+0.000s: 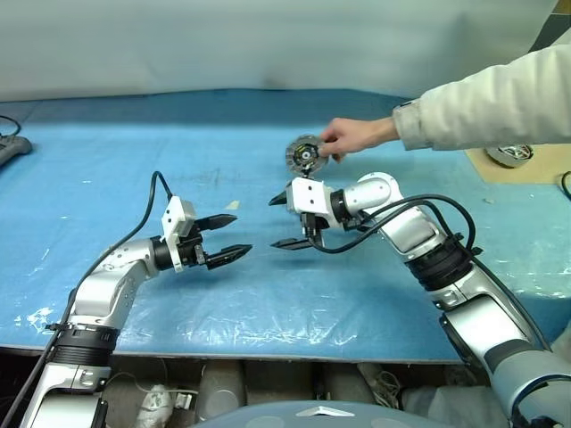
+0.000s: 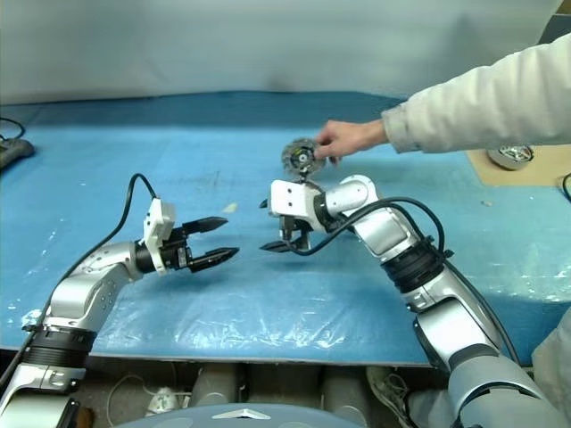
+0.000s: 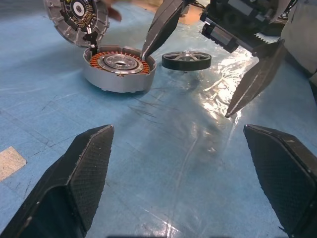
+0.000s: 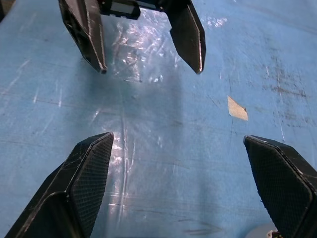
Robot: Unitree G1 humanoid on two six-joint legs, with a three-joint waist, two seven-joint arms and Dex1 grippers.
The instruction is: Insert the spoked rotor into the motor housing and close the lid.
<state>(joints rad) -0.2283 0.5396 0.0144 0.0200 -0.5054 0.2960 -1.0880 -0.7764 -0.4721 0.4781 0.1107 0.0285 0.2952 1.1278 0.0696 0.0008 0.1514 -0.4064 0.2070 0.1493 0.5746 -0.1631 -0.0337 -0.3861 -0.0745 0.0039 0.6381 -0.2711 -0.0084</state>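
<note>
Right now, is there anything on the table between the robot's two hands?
No. Between the left hand and the right hand, both open, lies just bare blue table; the right wrist view shows it best.

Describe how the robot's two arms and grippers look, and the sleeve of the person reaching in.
Both arms are silver with black ribbed joints and black cables. The left gripper and right gripper each have a white block and two black, tapered, textured fingers. The person's sleeve is cream-white fabric.

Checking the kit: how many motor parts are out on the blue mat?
3: housing on the mat, wheel flat beside it, lid tilted above the housing's rim. Others may be hidden.
</note>
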